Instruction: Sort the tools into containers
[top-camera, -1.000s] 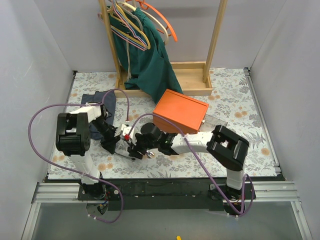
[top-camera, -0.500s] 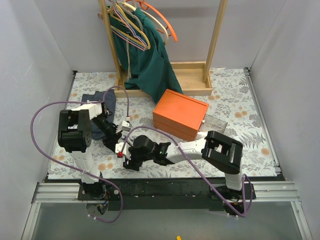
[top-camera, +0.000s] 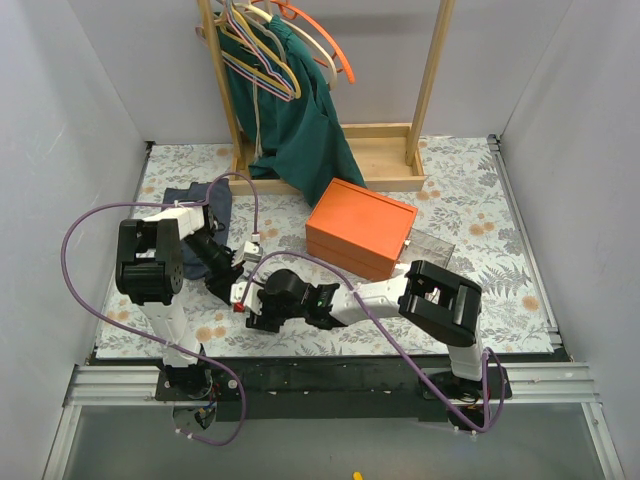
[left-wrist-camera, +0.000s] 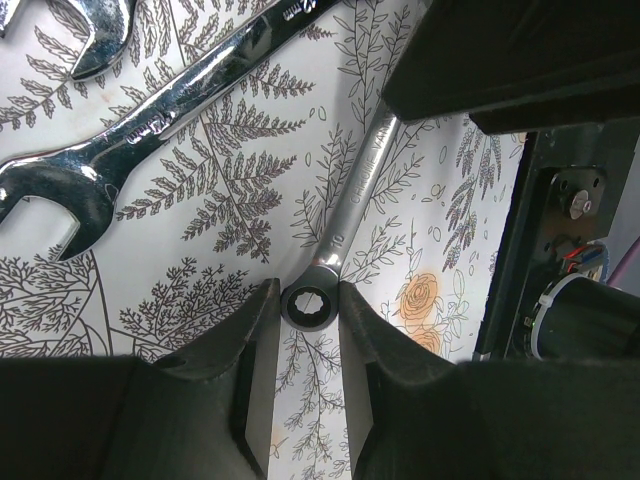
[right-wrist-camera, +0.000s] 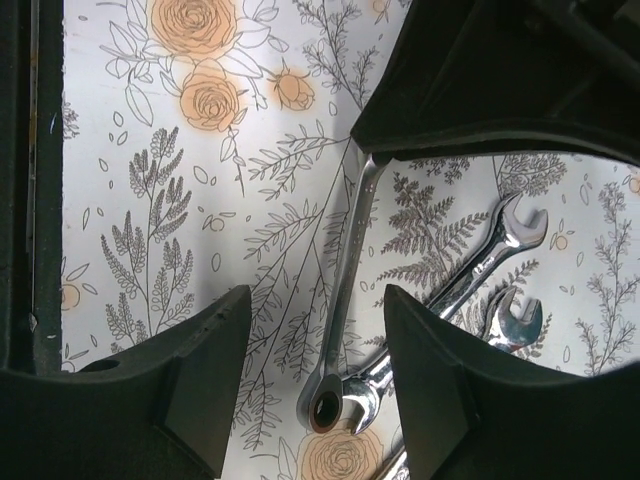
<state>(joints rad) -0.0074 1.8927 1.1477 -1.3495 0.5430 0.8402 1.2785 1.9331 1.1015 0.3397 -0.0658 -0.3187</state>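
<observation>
Thin silver ring-end wrench (left-wrist-camera: 352, 197) is seen held up off the floral surface (left-wrist-camera: 200, 230), its ring end pinched by the left gripper (left-wrist-camera: 308, 308) fingers. Right gripper (right-wrist-camera: 318, 300) fingers are held apart over other silver wrenches (right-wrist-camera: 480, 258).

Far end of the ring wrench (left-wrist-camera: 350, 195) under a black housing (left-wrist-camera: 520, 50).

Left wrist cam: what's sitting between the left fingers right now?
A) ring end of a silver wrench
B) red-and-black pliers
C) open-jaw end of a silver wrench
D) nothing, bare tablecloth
A: in the left wrist view, the ring end of the thin silver metal wrench is held between the fingers of the left gripper, which press close on both sides. The open-ended silver wrench lies apart at the upper left.
</observation>
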